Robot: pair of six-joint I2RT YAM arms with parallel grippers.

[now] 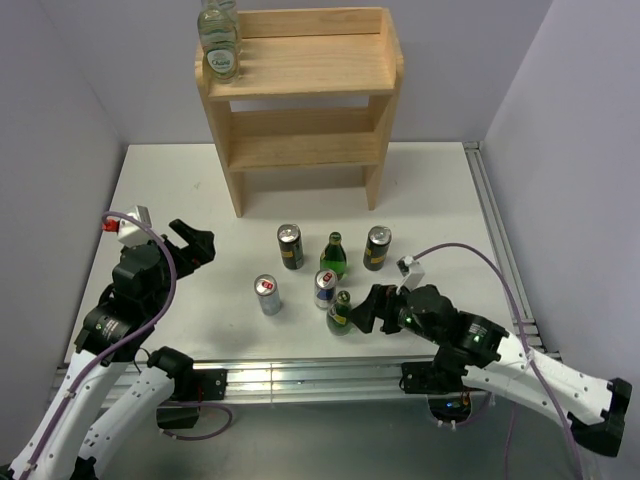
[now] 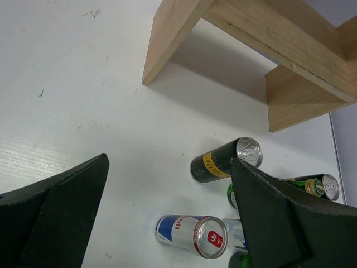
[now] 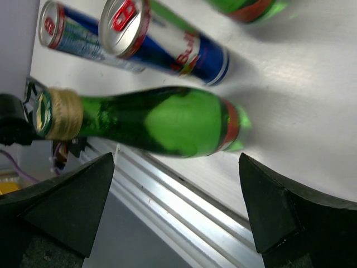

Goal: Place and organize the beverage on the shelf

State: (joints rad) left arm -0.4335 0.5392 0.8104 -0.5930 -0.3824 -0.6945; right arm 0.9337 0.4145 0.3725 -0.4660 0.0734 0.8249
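Note:
The wooden shelf [image 1: 300, 95] stands at the back of the table, with two clear glass bottles [image 1: 219, 45] on the left of its top tier. Several beverages stand in front of it: two black cans [image 1: 290, 246], two Red Bull cans [image 1: 267, 294] and two green bottles [image 1: 333, 256]. My left gripper [image 1: 195, 243] hovers open and empty, left of the group. In its wrist view the left gripper [image 2: 168, 162] faces a black can [image 2: 223, 162] and a Red Bull can [image 2: 192, 235]. My right gripper [image 1: 362, 310] is open right beside the nearest green bottle [image 1: 340, 312]. That bottle [image 3: 162, 120] lies just beyond the right gripper [image 3: 175, 162], not between the fingers.
Grey walls close in the table on the left, back and right. An aluminium rail [image 1: 300, 375] runs along the near edge, close to the right gripper. The shelf's lower tier holds nothing. The shelf's leg [image 2: 167, 39] shows in the left wrist view.

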